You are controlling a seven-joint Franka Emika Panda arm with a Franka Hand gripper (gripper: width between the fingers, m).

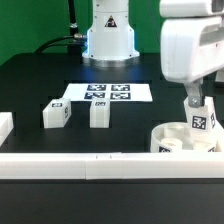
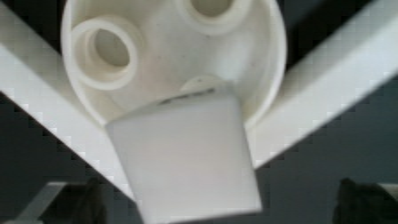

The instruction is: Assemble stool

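Observation:
The round white seat (image 1: 172,141) lies in the front corner at the exterior view's right, pressed against the border rails. A leg block (image 1: 201,124) with a tag stands in one of its sockets. My gripper (image 1: 194,102) hangs just above that leg. In the wrist view the seat (image 2: 164,50) shows its sockets. The leg (image 2: 178,160) rises toward the camera, slightly tilted. My gripper (image 2: 210,206) is open, with a dark gap between the leg and each finger. Two more leg blocks (image 1: 56,114) (image 1: 99,113) stand apart at the exterior view's left.
The marker board (image 1: 108,92) lies behind the loose legs. A long white border rail (image 1: 80,163) runs along the front. Another white piece (image 1: 4,128) sits at the exterior view's left edge. The robot base (image 1: 108,40) stands at the back.

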